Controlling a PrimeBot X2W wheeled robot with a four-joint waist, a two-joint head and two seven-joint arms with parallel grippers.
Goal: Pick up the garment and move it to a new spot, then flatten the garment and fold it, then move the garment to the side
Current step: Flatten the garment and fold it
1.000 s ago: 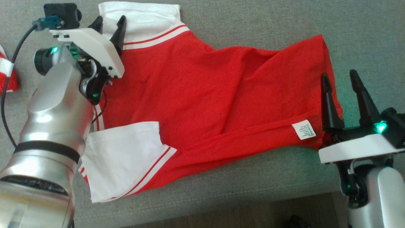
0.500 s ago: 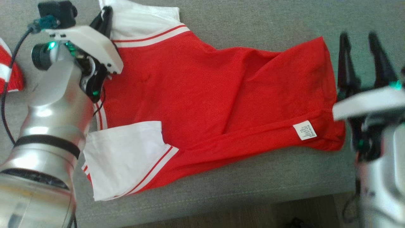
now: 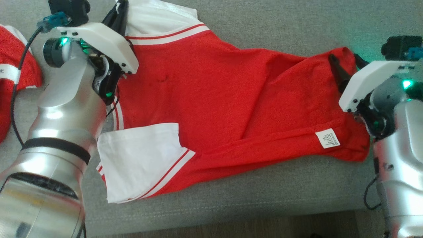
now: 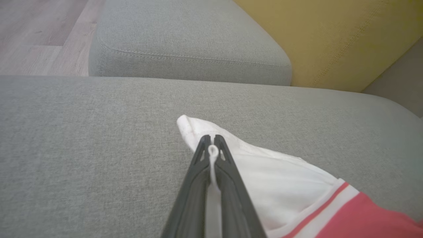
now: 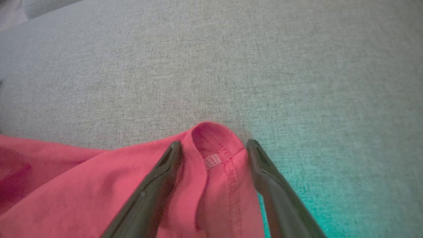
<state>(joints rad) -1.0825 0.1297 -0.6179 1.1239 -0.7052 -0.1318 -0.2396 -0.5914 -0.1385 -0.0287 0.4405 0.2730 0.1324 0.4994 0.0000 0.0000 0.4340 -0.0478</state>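
Red with white sleeves, the garment (image 3: 214, 99) lies spread but creased across the grey sofa (image 3: 281, 23), its hem toward the robot's right. The left gripper (image 4: 211, 145) has its fingers pinched tight on the far white sleeve's corner. The right gripper (image 5: 214, 148) holds its fingers wide, straddling the far hem corner without clamping it. This looks like taking hold for lifting or flattening. Next, the right fingers should close on that corner, so that both arms can pull the cloth taut together.
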